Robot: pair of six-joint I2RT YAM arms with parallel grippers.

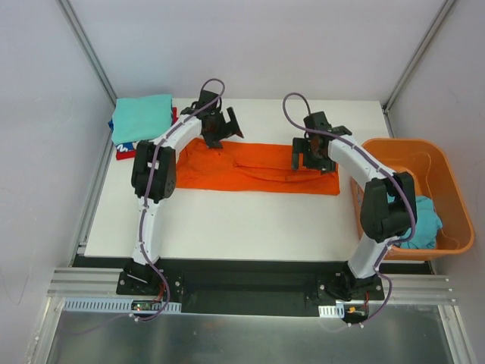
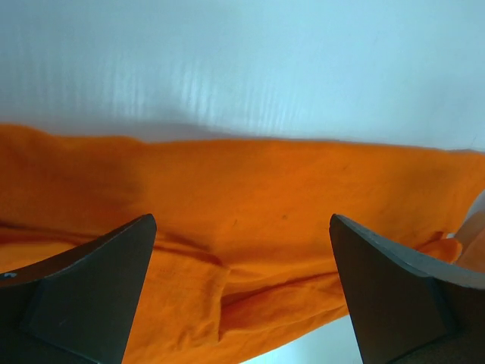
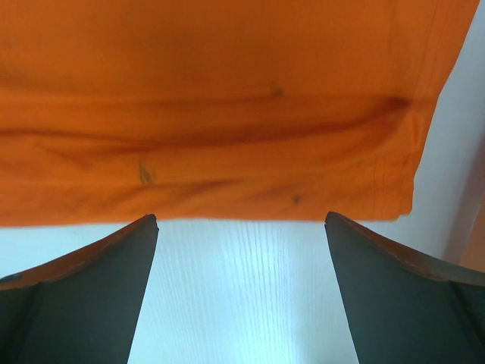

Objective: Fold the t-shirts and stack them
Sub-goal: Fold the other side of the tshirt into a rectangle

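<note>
A bright orange t-shirt (image 1: 261, 173) lies folded into a long band across the middle of the white table. My left gripper (image 1: 216, 136) hovers over its far left end, open and empty; the left wrist view shows the orange cloth (image 2: 250, 205) between the spread fingers (image 2: 91, 288). My right gripper (image 1: 311, 155) hovers over the right part, open and empty; the right wrist view shows the shirt's edge (image 3: 227, 152) just beyond its fingers (image 3: 402, 296). A folded teal t-shirt (image 1: 142, 117) lies on a stack at the far left corner, with red and blue-and-white cloth (image 1: 125, 148) showing under it.
A rigid orange plastic basket (image 1: 447, 189) stands at the table's right edge with a crumpled teal shirt (image 1: 424, 220) in it. Grey walls with metal posts close in the back and sides. The table's near edge (image 1: 227, 258) meets a black rail.
</note>
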